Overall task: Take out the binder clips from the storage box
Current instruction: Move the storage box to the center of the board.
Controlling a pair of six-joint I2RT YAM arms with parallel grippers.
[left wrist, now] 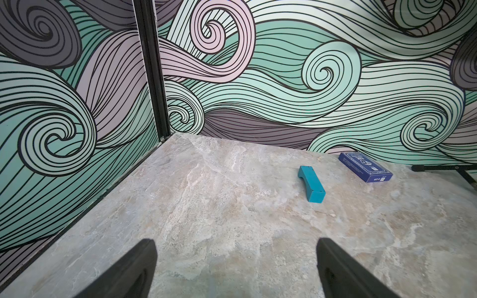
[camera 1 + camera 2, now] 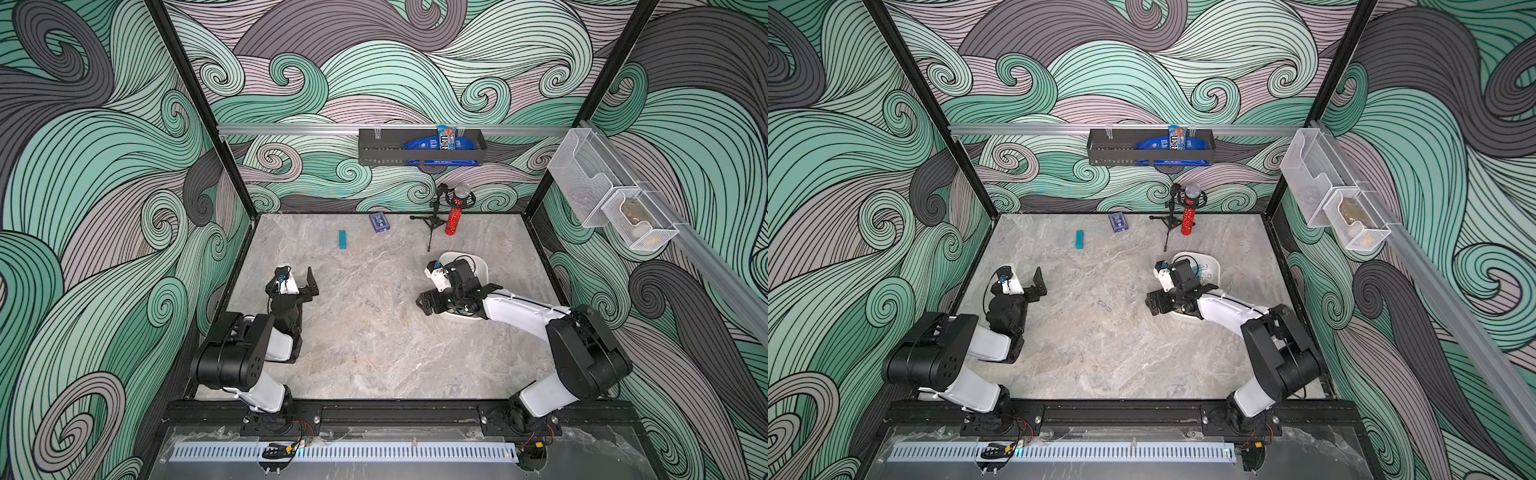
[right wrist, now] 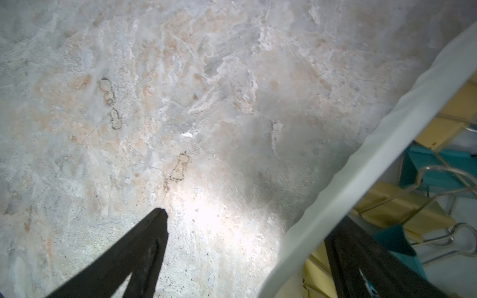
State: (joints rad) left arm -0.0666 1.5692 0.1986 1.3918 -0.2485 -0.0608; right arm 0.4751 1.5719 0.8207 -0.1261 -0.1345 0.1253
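Right, the storage box [image 3: 361,165] sits a little right of the worktop's middle, with the binder clips [image 3: 436,172] jumbled inside and no common axis. The right hand [image 3: 247,224] is nearer. It straddles the box wall facing the worktop's middle, jaws apart and empty, one finger outside and one inside beside the clips. The left hand [image 1: 235,241] is spread, empty, well apart by the left edge. Count: one box, at least two teal and three yellow clips showing, rest hidden.
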